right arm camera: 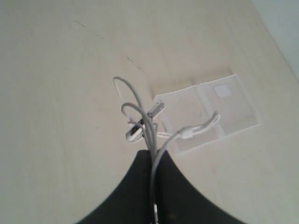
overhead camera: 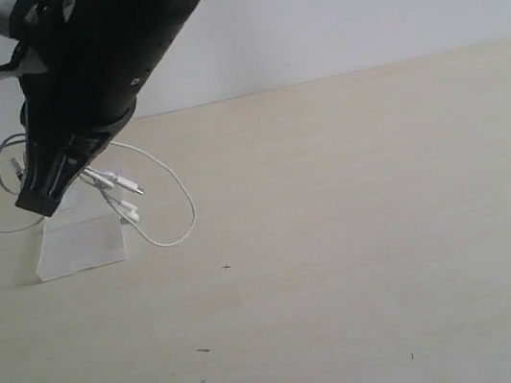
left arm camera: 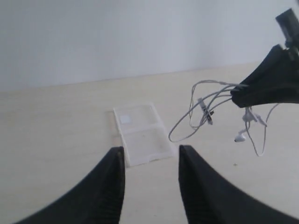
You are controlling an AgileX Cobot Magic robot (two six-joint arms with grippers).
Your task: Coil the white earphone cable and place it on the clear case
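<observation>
My right gripper reaches across to the left side of the exterior view and is shut on a bunch of loops of the white earphone cable. It hangs high above the table. In the right wrist view the cable runs up between the closed jaws, with the case and its white label underneath. My left gripper is open and holds nothing, on the near side of the case. The cable and an earbud dangle from the right gripper.
A pale wooden tabletop stretches to the right and toward the front. A white wall stands behind it. The black right arm crosses the upper left of the exterior view.
</observation>
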